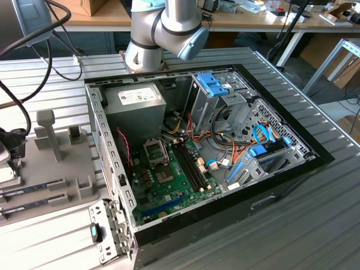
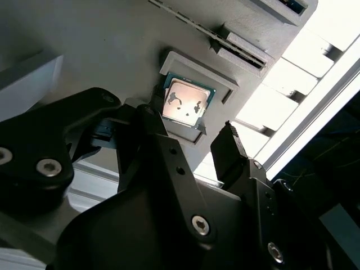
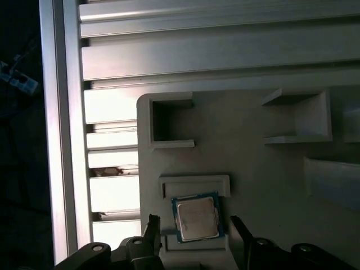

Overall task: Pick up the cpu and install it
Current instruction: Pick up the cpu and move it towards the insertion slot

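The two dark fingers (image 2: 154, 135) are standing apart, released and gripping nothing, and the gripper (image 2: 188, 126) is hanging over the cpu (image 2: 188, 101) with one finger to each side of it. In both wrist views the fingertips are showing clear of the chip's edges, so no contact is being made. The cpu is lying flat, silvery face up with its thin green rim showing, in a shallow square pocket of a pale gray holder (image 3: 253, 169), and in the first wrist view it (image 3: 196, 218) is sitting between the finger tips (image 3: 152, 230). The holder is resting on a ribbed metal table (image 3: 197, 50), near one of its edges. Farther out, in the exterior view, the arm (image 1: 169, 28) is bending behind the open computer case (image 1: 270, 185), which is lying on its side with the green board (image 1: 169, 180) facing up. The socket (image 1: 154, 151) on that board is appearing unfilled, as far as can be judged. The work is therefore at its very start: the gripper is being lined up over the chip, while the grasp, the lift and the seating in the socket are all waiting to be done.
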Robot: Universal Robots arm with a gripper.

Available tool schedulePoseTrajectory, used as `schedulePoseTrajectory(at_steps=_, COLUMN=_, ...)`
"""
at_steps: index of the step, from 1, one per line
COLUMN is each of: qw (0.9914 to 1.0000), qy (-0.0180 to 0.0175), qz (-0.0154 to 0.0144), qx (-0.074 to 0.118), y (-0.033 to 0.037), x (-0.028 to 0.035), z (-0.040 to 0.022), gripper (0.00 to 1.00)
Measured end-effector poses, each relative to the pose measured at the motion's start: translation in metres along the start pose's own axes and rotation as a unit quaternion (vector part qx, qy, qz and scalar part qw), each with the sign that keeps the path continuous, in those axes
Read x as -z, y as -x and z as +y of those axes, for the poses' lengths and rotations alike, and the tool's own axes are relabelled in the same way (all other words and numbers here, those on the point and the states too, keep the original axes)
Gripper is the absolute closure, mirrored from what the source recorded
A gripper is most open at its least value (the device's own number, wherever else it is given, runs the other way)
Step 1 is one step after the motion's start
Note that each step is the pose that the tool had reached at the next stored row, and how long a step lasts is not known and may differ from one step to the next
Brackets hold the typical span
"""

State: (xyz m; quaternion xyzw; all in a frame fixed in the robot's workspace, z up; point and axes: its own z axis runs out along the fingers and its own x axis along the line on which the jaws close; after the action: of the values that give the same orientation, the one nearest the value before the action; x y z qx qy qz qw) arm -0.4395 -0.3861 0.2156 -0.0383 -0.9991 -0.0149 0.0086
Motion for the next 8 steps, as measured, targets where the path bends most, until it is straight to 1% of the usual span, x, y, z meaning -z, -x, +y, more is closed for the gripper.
schedulePoseTrajectory(at_steps=3, qw=1.0, qy=-0.0011, qz=-0.0001, qx=0.001, y=0.0005, x=-0.0032, z=-0.0001, gripper=0.4)
schedulePoseTrajectory(at_steps=6, qw=0.99984, qy=-0.0031, qz=0.0003, qx=0.018, y=0.0011, x=-0.0067, z=-0.0001, gripper=0.4)
schedulePoseTrajectory(at_steps=8, qw=0.99977, qy=-0.0043, qz=0.0003, qx=0.021, y=0.0022, x=-0.0092, z=-0.0001, gripper=0.4)
